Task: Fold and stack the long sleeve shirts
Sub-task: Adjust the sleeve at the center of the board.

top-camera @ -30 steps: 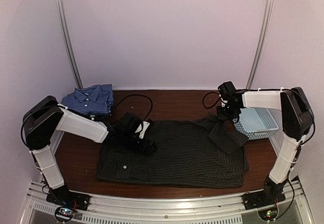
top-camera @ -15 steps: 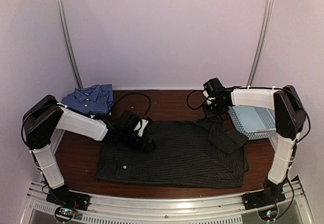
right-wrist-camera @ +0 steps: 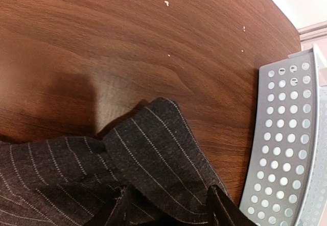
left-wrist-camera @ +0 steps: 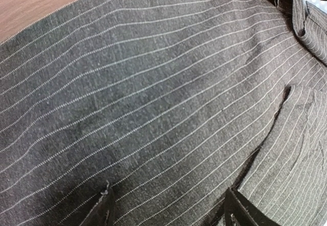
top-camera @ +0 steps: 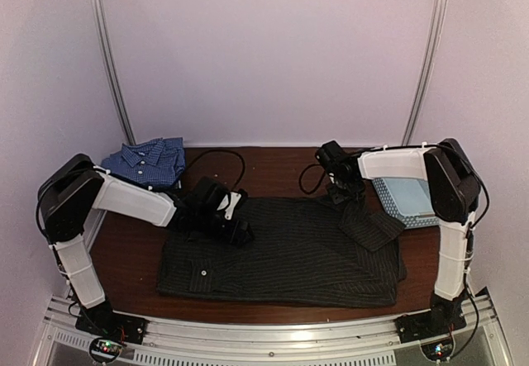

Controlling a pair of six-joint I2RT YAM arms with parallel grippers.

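Observation:
The black pinstriped shirt (top-camera: 289,254) lies spread flat on the middle of the table, with one sleeve folded over at its right side (top-camera: 372,224). The blue checked shirt (top-camera: 149,161) sits folded at the back left corner. My left gripper (top-camera: 235,227) is open and low over the black shirt's upper left part; in the left wrist view (left-wrist-camera: 168,208) its fingers straddle flat striped cloth (left-wrist-camera: 153,83). My right gripper (top-camera: 339,192) is open at the shirt's back right edge; in the right wrist view (right-wrist-camera: 168,205) its fingers stand either side of a striped cloth corner (right-wrist-camera: 153,149).
The light blue plastic basket (top-camera: 409,201) stands at the right edge, close to my right gripper; it also shows in the right wrist view (right-wrist-camera: 286,134). A black cable (top-camera: 219,161) loops over the brown table (top-camera: 273,168) behind the shirt. White walls close in all round.
My right gripper has moved left, away from the basket, to the black shirt's back right edge. My left gripper has barely moved.

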